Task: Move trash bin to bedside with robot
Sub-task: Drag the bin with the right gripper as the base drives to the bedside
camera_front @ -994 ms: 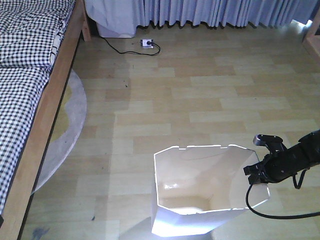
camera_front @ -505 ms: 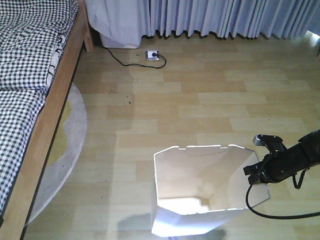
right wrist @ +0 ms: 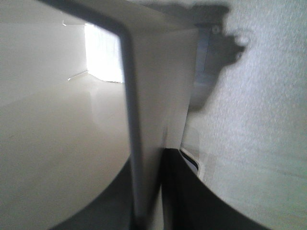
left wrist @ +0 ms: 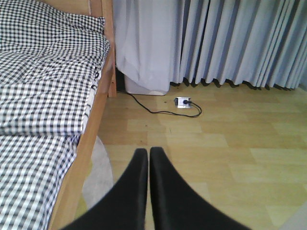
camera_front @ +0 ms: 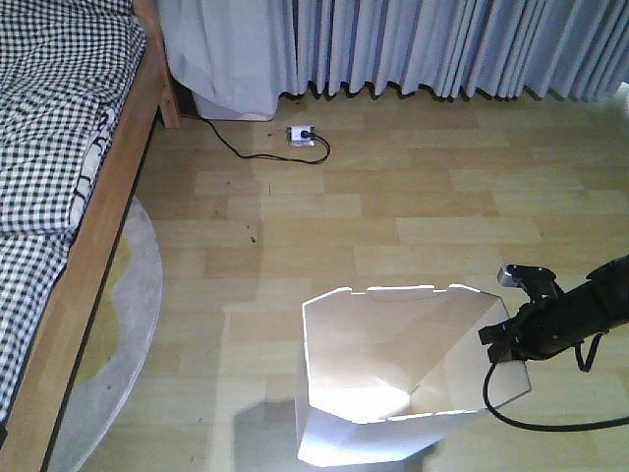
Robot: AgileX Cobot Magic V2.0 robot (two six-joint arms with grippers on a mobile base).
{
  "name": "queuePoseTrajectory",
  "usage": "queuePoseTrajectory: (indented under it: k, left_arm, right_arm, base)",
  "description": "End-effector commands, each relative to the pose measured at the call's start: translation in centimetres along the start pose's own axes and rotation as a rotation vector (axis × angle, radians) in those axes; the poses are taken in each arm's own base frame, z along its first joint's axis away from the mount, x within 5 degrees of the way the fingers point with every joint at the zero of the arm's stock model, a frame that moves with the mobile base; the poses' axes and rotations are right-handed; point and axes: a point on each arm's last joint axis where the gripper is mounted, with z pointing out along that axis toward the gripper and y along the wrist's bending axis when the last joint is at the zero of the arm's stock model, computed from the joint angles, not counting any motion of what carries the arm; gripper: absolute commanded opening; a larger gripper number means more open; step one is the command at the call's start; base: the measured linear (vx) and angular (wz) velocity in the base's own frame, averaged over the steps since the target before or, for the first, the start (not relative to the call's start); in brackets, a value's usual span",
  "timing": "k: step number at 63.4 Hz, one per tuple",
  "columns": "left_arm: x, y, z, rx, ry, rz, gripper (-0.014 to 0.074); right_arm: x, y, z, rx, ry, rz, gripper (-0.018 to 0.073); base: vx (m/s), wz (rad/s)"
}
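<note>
- The trash bin (camera_front: 393, 379) was held above the wood floor (camera_front: 413, 197) at 6 o'clock in the front view, well apart from the bed (camera_front: 59, 147) along the 9 o'clock side.
- The right gripper (camera_front: 504, 340) was at the bin's 3 o'clock rim. In the wrist view its fingers (right wrist: 204, 206) were clamped on the thin wall, one inside and one outside.
- The left gripper (left wrist: 148, 153) hung free with its fingers pressed together on nothing, pointing toward the curtain.
- The step in hand looked like carrying the bin by base motion. It would go best as a slow, smooth drive toward 9 o'clock with the arm rigid, because a thin plastic rim held at one point can flex, twist or slip out.
- The bin should probably be set down beside the frame short of the round rug (camera_front: 133, 315), whose edge could snag its bottom.
- The arm's black cable (camera_front: 536, 425) looped near the bin at 4 o'clock and wanted watching.
- The bin's base showed just above the lower edge of the frame, and it was lifted, not dragging.
- The right wrist view was blurred and filled by the wall, so the depth of the grip was unclear.
- The foot of the bed lay out of view.
</note>
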Motion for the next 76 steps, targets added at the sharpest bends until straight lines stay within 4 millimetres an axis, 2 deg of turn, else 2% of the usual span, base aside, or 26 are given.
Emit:
queuePoseTrajectory:
  k: [1,76]
  left_arm:
    - [-0.48,-0.07,0.13,0.008,-0.051,-0.006,-0.0006]
    - [-0.48,-0.07,0.13,0.008,-0.051,-0.006,-0.0006]
  right_arm:
    - [-1.4,1.67,-2.25,-0.137,-0.058,0.001,-0.0002]
    - [-1.4,1.67,-2.25,-0.138,-0.058,0.002,-0.0002]
  base:
    - [0.35,0.01]
    - [0.33,0.02]
